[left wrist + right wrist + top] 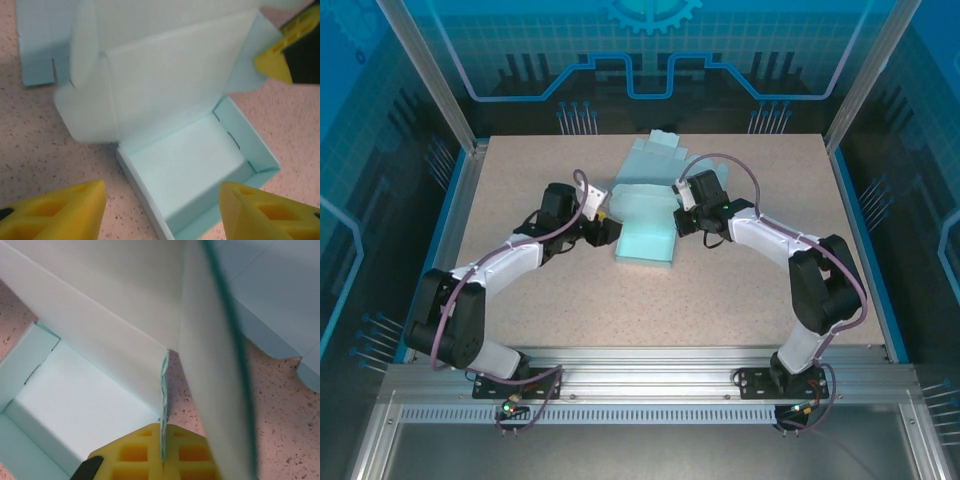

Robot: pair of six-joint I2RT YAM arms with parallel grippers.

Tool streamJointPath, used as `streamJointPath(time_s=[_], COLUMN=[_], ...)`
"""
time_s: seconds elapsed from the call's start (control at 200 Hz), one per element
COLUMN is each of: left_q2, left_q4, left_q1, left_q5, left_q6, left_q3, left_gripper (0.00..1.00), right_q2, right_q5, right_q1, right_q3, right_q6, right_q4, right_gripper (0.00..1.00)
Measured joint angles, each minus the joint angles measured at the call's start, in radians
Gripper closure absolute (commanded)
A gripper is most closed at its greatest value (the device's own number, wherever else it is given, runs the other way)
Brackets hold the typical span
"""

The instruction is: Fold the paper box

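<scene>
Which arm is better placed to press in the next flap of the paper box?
Likely left. The left hand is open, facing the paper box; the right hand is shut on it, busy holding.

The near half of the table [700, 300] is left free for approach. The open tray [190, 170] of the paper box [645, 240] is unobstructed from above. Its far side is blocked by the raised lid panel [170, 75]. The right flank is occupied by the right gripper [682, 222], clamped on a flap edge [163, 390], and the left flank by the spread left gripper [608, 232].
</scene>
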Motion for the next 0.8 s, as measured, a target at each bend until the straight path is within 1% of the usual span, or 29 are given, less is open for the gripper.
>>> streamJointPath(time_s=[0.19,0.34,0.5,0.66,0.8], left_q2=[0.019,0.055,0.112,0.192,0.237], left_q4=[0.033,0.059,0.103,0.173,0.186], left_q1=[0.01,0.074,0.127,0.135,0.14], left_q5=[-0.001,0.007,0.066,0.148,0.181], left_q6=[0.026,0.023,0.003,-0.029,-0.066], left_q3=[-0.022,0.0,0.055,0.082,0.109], left_gripper=[0.36,0.34,0.34,0.34,0.35], right_q2=[0.0,0.0,0.0,0.0,0.0], right_q5=[-0.003,-0.015,-0.029,-0.039,-0.053], right_q1=[0.0,0.0,0.0,0.0,0.0], right_q3=[0.0,0.0,0.0,0.0,0.0], right_q6=[0.0,-0.004,-0.024,-0.047,-0.057], right_q4=[0.0,0.0,0.0,0.001,0.001], right_gripper=[1.0,1.0,1.0,1.0,1.0])
